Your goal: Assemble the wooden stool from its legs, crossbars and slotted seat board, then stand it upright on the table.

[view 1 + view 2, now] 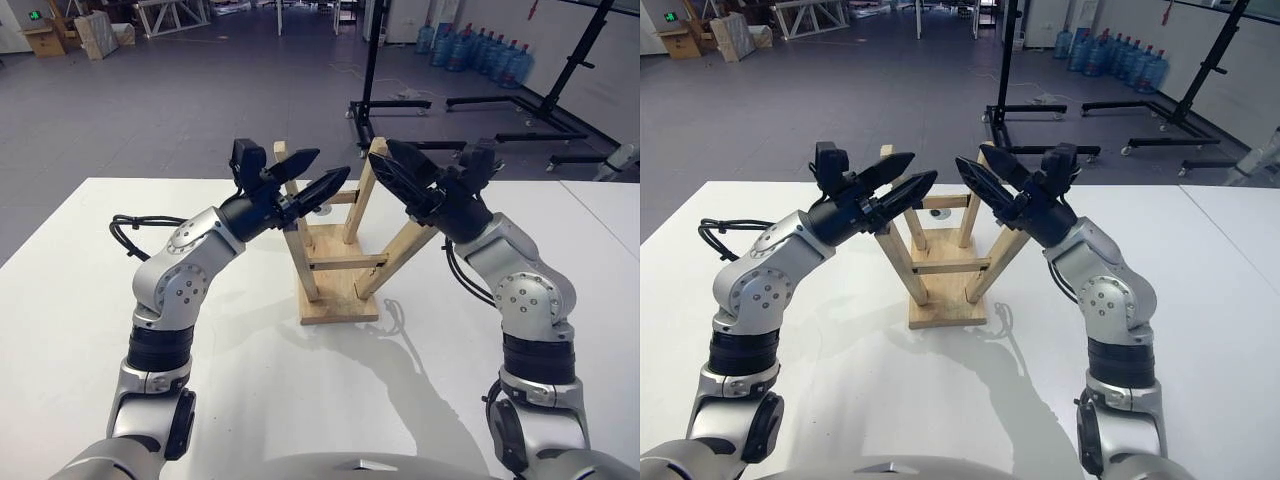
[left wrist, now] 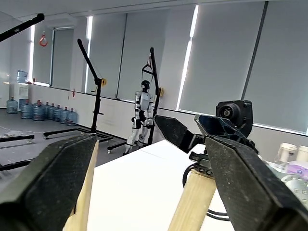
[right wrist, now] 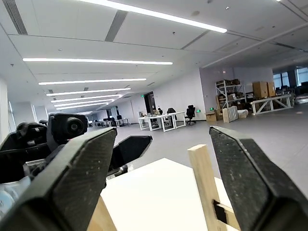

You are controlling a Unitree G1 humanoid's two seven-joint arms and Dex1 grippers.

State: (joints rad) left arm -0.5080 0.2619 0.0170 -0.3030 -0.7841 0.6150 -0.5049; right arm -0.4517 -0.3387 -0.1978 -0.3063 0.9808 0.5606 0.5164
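White tabletop (image 1: 100, 260) has your pale wooden stool (image 1: 345, 262) looking built but seat-down, black left gripper (image 1: 330, 165) and right gripper (image 1: 379, 150) both open, only flipping's left

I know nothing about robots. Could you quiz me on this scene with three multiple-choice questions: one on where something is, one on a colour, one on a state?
1. Where is the seat board?
A. Flat on the table, with the legs pointing up
B. Held up in the air
C. Down on the floor

2. What colour is the table top?
A. Black
B. White
C. Green

3. How is the left tool?
A. Shut on a crossbar
B. Open
C. Shut on nothing

Answers:
1 A: the board rests on the table beneath the upturned legs.
2 B: the surface is plain white.
3 B: its two black fingers stand apart.
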